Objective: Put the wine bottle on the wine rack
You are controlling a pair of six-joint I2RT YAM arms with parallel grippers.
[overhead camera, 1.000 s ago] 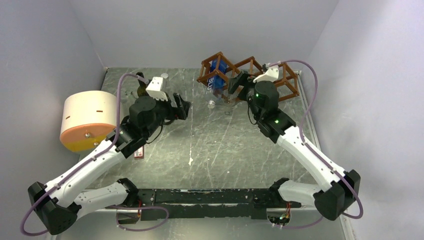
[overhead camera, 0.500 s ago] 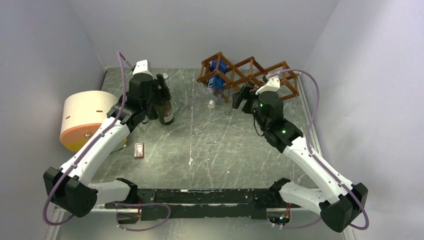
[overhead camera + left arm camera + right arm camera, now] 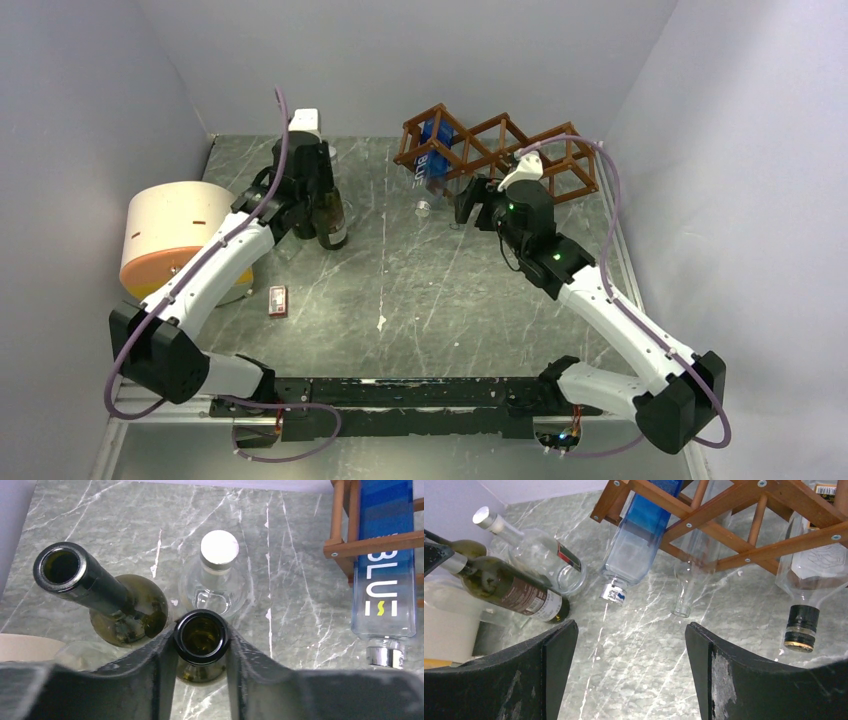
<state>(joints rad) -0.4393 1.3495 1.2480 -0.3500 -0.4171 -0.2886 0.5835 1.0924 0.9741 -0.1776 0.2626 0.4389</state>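
The left pincer (image 3: 201, 639) is clamped tight on the neck of one wine bottle (image 3: 201, 652), which stands upright on the counter (image 3: 280, 555), well to the left of the wine rack (image 3: 500, 142) and not in it. The bottle is dark green glass with a round, open mouth and a brown paper label.

Two more bottles stand just past this pincer's tips. One is a second dark green bottle (image 3: 95, 587), ahead and to the left, also uncorked. The other is a squat clear-glass bottle (image 3: 218, 575) with a flat white cap, straight ahead.

The right pincer (image 3: 630, 627) gapes wide with nothing between its two black, curved fingers (image 3: 549, 675). It hovers just short of the rack. The rack is thin reddish-brown wooden slats, screwed together into diamond cells.

Three bottles lie in the rack, necks pointing down towards this pincer:
- a square-sided blue one (image 3: 644, 530), ahead and to the left
- a plain clear one (image 3: 691, 575), straight ahead
- a clear one with a black cap (image 3: 809, 575), to the right

The counter is grey-green stone veined with white.
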